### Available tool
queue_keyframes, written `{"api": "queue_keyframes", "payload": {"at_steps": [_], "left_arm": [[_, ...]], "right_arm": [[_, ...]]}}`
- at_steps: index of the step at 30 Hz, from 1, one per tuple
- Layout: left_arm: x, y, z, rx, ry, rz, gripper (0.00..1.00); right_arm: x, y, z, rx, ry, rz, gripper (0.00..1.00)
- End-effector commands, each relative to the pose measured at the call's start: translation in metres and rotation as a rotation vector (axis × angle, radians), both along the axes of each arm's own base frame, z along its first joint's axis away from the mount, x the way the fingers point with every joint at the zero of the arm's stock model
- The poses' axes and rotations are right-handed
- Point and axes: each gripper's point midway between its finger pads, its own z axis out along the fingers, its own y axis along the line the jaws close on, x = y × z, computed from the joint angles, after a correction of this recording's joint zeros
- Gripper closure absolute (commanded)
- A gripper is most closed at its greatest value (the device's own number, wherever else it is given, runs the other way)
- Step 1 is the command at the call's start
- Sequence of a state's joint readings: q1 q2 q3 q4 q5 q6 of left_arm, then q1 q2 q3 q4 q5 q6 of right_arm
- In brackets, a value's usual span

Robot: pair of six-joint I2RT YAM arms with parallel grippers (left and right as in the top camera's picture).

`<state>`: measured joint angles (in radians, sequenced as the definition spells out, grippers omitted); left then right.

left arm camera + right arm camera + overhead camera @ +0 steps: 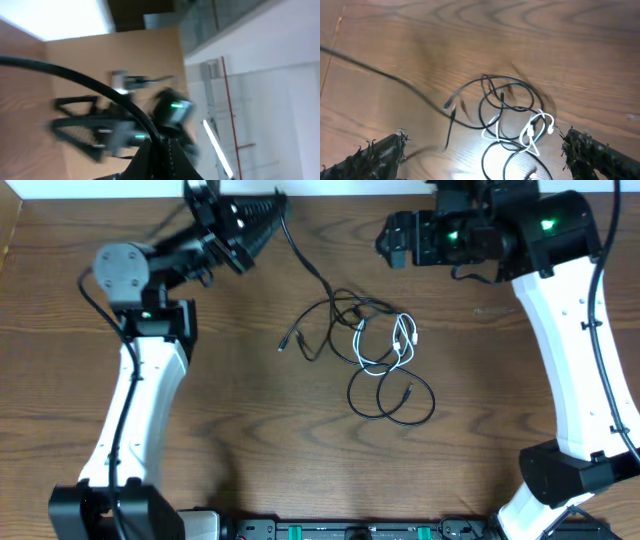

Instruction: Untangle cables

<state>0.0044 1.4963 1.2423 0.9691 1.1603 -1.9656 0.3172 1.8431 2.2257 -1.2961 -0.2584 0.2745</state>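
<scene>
Your right pincer point(487, 150) gapes wide and empty over the cables point(370, 350), which look light, limp and snag-prone. Take the white cable point(535, 131) by its loop, between the fingers. Your left pincer point(272, 218) is clamped on one black cable point(305, 265).

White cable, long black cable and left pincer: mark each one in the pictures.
white cable point(540, 116), right wrist view, top of its loop.
long black cable point(310, 270), overhead view, the stretch leading up to the pincer.
left pincer point(277, 213), overhead view, between its closed fingertips.
</scene>
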Motion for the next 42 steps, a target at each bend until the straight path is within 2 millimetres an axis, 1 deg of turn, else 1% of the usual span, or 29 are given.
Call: {"api": "queue_keyframes", "payload": {"at_steps": [1, 2, 5, 7, 10, 16, 18, 20, 23, 26, 28, 32, 35, 37, 39, 42], "left_arm": [[-0.026, 0.005, 0.068, -0.076, -0.1, 0.021, 0.93], [-0.028, 0.007, 0.079, -0.098, -0.11, 0.03, 0.92], [-0.03, 0.013, 0.103, -0.15, -0.138, 0.067, 0.93], [-0.028, 0.016, 0.111, -0.175, -0.143, 0.09, 0.93], [-0.022, 0.021, 0.113, -0.205, -0.119, 0.123, 0.93], [-0.014, 0.011, 0.103, -0.205, -0.039, 0.111, 0.93], [-0.009, 0.01, 0.098, -0.18, -0.04, 0.127, 0.92], [-0.001, 0.012, 0.09, -0.125, -0.082, 0.178, 0.92], [0.018, 0.021, 0.068, -0.036, -0.075, 0.262, 0.92], [0.038, 0.039, 0.048, 0.04, -0.068, 0.38, 0.93], [0.048, 0.054, 0.043, 0.077, -0.088, 0.462, 0.93], [0.059, 0.085, 0.044, 0.134, -0.163, 0.602, 0.93], [0.065, 0.111, 0.042, 0.165, -0.154, 0.682, 0.93], [0.067, 0.127, 0.048, 0.182, -0.165, 0.736, 0.93], [0.068, 0.142, 0.058, 0.217, -0.192, 0.797, 0.93], [0.071, 0.157, 0.073, 0.303, -0.224, 0.882, 0.93]], "right_arm": [[0.003, -0.006, -0.004, -0.007, 0.011, -0.013, 0.01], [0.003, -0.006, -0.004, -0.008, 0.012, -0.014, 0.01], [0.001, -0.007, -0.006, -0.012, 0.022, -0.015, 0.01], [0.001, -0.008, -0.008, -0.02, 0.027, -0.018, 0.01], [0.0, -0.011, -0.01, -0.034, 0.035, -0.027, 0.01], [-0.001, -0.012, -0.011, -0.036, 0.042, -0.027, 0.01], [-0.001, -0.011, -0.011, -0.036, 0.042, -0.027, 0.01], [-0.001, -0.011, -0.011, -0.036, 0.042, -0.027, 0.01], [-0.002, -0.012, -0.011, -0.037, 0.044, -0.026, 0.01], [-0.002, -0.012, -0.012, -0.037, 0.046, -0.026, 0.01], [-0.003, -0.012, -0.012, -0.038, 0.049, -0.026, 0.01], [-0.003, -0.012, -0.012, -0.039, 0.05, -0.026, 0.01], [-0.003, -0.012, -0.012, -0.038, 0.049, -0.026, 0.01], [-0.003, -0.012, -0.012, -0.038, 0.048, -0.026, 0.01], [-0.002, -0.011, -0.012, -0.036, 0.045, -0.027, 0.01], [-0.001, -0.011, -0.012, -0.036, 0.042, -0.027, 0.01]]}}
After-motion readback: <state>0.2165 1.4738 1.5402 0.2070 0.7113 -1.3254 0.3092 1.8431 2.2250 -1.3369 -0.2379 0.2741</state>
